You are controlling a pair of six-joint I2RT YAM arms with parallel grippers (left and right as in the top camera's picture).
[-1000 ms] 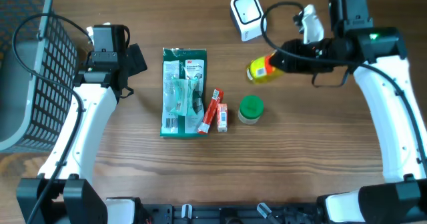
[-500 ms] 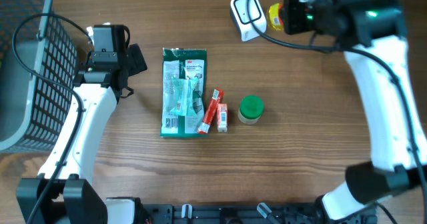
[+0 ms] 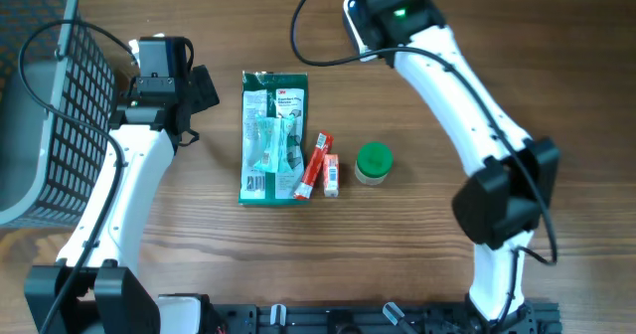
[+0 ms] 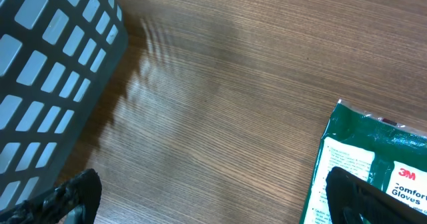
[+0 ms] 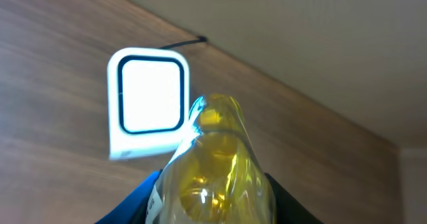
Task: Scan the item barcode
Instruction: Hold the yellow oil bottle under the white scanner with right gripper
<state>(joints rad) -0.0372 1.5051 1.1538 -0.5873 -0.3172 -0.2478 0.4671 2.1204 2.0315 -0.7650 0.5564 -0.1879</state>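
1. Right end effector (image 5: 212, 204) was clenched on the yellow bottle (image 5: 213, 164), with one of its fingers (image 5: 130, 207) showing on each side of the bottle's lower body in the right wrist view.
2. The bottle's crimped top pointed toward the scanner (image 5: 147, 103) and overlapped its lower right corner in that view; whether the two touched could not be told.
3. The scanner, a white unit with a dark-rimmed window, sat on the worktop (image 5: 53, 64) near its far edge, with a black cable running out behind it.
4. From overhead, the right arm (image 3: 447, 85) reached to the far centre edge, and the bottle could not be made out there.
5. Mid-worktop lay a green glove pack (image 3: 273, 135), a red tube (image 3: 316, 165) and a small box (image 3: 332, 175) just to its right, and a green-lidded jar (image 3: 374, 163) beyond them.
6. Left end effector (image 4: 213, 207) was spread wide and held nothing, over bare wood between the grey basket (image 4: 47, 64) and the glove pack.
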